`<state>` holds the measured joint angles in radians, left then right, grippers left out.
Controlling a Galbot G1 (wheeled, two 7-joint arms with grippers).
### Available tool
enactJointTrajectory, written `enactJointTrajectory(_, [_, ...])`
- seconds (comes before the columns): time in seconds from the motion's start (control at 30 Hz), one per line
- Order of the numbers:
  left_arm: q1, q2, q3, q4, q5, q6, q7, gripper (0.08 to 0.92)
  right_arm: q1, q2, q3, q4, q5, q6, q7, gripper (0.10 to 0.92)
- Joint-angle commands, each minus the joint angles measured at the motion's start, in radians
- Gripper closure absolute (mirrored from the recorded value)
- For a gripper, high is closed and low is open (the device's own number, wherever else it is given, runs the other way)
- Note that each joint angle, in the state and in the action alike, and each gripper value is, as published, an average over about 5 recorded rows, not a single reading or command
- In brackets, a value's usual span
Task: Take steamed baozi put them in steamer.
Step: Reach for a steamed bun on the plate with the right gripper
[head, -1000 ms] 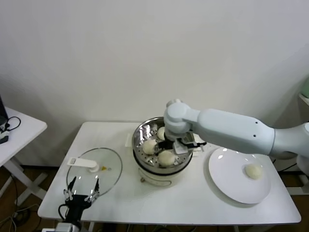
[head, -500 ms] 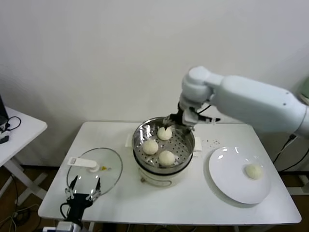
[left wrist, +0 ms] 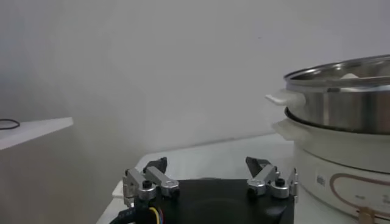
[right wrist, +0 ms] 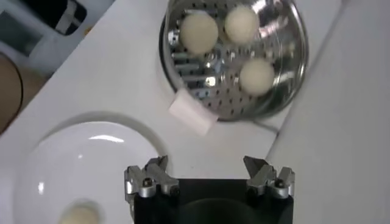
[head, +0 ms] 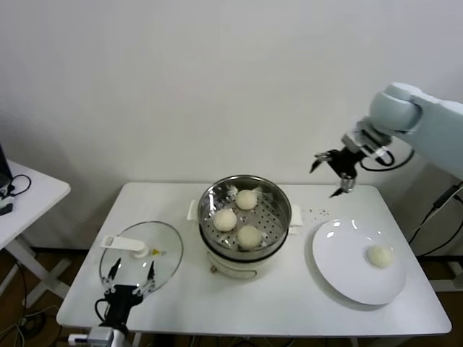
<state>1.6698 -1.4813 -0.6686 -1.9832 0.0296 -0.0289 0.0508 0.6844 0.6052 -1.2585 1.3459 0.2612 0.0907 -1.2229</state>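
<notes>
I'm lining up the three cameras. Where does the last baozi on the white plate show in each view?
Head view: baozi on the plate, right of the steamer.
Left wrist view: not in it.
Right wrist view: baozi at the picture's edge.
Shared landmark: the steamer.

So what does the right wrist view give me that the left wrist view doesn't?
Only the right wrist view: looking down past the open, empty right gripper, three baozi inside the steamer, plus the white plate with the last baozi on it.
Only the left wrist view: the open left gripper low at table level, seeing the steamer from the side atop its cream pot; the basket's contents are mostly hidden.
Both: the steamer and the white table.
</notes>
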Motion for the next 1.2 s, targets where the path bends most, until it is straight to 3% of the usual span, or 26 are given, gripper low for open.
enactJointTrajectory(0.03, [-0.008,0.0,0.01,-0.002,0.015,0.003,0.004,0.177,-0.497,-0.287,0.363,-0.067,-0.07,-0.103,0.06,0.203])
enactJointTrajectory(0.27, [-0.006,-0.01,0.011,-0.007,0.023,0.003,0.001,0.177,-0.868,-0.266,0.717,-0.129,-0.273,-0.06,0.048,0.203])
enactJointTrajectory(0.47, [0.01,-0.014,0.004,-0.01,0.027,-0.003,-0.001,0.177,-0.937,-0.195,0.783,-0.191,-0.448,0.011,0.027,0.203])
enactJointTrajectory(0.87, [0.027,-0.007,-0.015,-0.018,0.034,0.004,-0.005,0.177,-0.942,-0.047,0.823,-0.345,-0.543,0.031,0.039,0.203])
enactJointTrajectory(1.2, [0.024,-0.014,-0.007,-0.016,0.043,0.008,-0.007,0.177,-0.95,-0.008,0.827,-0.367,-0.565,0.037,0.041,0.203])
